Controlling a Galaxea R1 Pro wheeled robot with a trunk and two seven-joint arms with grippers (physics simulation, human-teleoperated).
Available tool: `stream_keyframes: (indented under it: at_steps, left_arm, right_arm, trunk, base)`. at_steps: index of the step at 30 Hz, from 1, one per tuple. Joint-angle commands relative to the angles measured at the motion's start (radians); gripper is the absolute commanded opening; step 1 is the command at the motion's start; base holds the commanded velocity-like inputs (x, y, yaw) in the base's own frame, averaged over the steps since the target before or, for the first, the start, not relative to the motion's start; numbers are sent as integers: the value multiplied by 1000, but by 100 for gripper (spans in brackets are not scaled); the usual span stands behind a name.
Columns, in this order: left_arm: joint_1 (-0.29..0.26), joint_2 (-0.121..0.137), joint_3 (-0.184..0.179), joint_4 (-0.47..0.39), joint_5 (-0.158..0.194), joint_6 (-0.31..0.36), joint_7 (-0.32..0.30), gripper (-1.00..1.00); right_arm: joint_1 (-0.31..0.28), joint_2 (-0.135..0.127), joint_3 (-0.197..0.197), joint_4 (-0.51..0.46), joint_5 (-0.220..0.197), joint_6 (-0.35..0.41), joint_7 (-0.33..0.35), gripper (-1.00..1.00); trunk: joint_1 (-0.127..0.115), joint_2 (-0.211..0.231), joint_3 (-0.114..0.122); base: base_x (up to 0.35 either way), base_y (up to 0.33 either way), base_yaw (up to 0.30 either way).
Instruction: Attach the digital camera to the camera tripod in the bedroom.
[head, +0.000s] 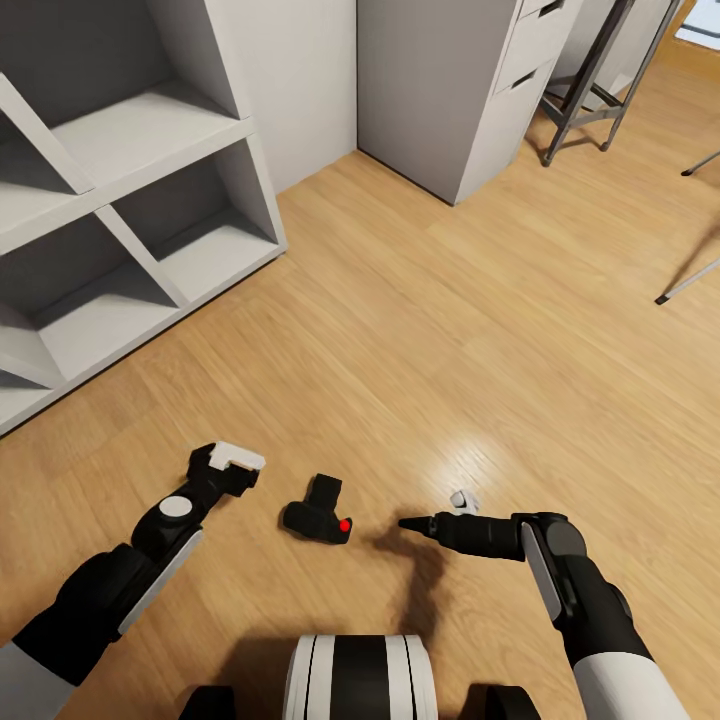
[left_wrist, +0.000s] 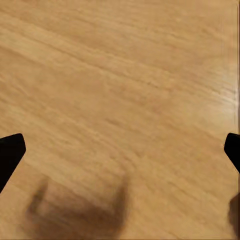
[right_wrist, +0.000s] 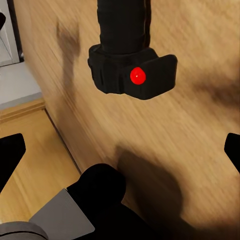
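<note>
On light wood plank floor (head: 420, 330) lies small black boxy digital camera (head: 318, 512), between both arms; right gripper (head: 408, 523) beside it, jaws spread, left gripper (head: 236, 462) jaws spread, empty; judge: straddle body squarely before closing

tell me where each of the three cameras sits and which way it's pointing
Head view: on the robot's head, looking down at the wood floor, shelving and both arms.
Left wrist view: by the left tool, facing bare floor; its fingertips at the edges.
Right wrist view: by the right tool, facing the digital camera, the left arm below.
Head and right wrist views share the digital camera.
</note>
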Motion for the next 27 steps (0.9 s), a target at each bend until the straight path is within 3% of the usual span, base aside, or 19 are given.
stream_keyframes:
  at_steps: [1, 2, 5, 6, 10, 11, 12, 16, 22, 23, 27]
  left_arm:
    - [-1, 2, -6, -4, 9, -3, 8, 100]
    - [-1, 4, -9, -8, 8, -10, 6, 100]
    - [-1, 44, -20, -54, 3, -35, -63, 100]
    - [-2, 76, -23, -77, 2, -42, -161, 100]
    - [-2, 121, -19, -93, 0, -51, -353, 100]
    - [-2, 158, -16, -99, -2, -75, -578, 100]
    - [-2, 186, -4, -96, -7, -148, -796, 100]
    - [-2, 200, 29, -94, -9, -201, -874, 100]
    - [-2, 215, 61, -93, -24, -237, -924, 100]
    - [-1, 224, 65, -91, -55, -246, -960, 100]
    - [-1, 229, 72, -82, -105, -260, -1053, 100]
  right_arm:
    - [0, 0, -1, 0, -7, 8, -3, 100]
    - [0, 1, -1, 0, -7, 8, -3, 100]
    - [0, 1, -1, 0, -7, 8, -3, 100]
    - [0, 1, -1, 0, -7, 8, -3, 100]
    - [0, 0, -1, 0, -7, 8, -3, 100]
    - [0, -2, -1, 0, -7, 8, -3, 100]
    - [0, -4, -1, 0, -7, 8, -2, 100]
    - [0, -5, -1, -1, -7, 9, -1, 100]
    - [0, -8, -1, -3, -7, 9, 1, 100]
    - [0, -9, -1, -4, -7, 9, 1, 100]
    - [0, -9, -1, -4, -7, 9, 2, 100]
  trunk:
    - [0, 0, -1]
    - [0, 0, -1]
    - [0, 0, -1]
    - [0, 0, -1]
    - [0, 0, -1]
    - [0, 0, -1]
    - [0, 0, -1]
    - [0, 0, -1]
    - [0, 0, -1]
    - [0, 0, -1]
    - [0, 0, -1]
  base:
    - [0, 0, 0]
    - [0, 0, 0]
    - [0, 0, 0]
    - [0, 0, 0]
    - [0, 0, 0]
    - [0, 0, 0]
    - [0, 0, 0]
    - [0, 0, 0]
    - [0, 0, 0]
    - [0, 0, 0]
    - [0, 0, 0]
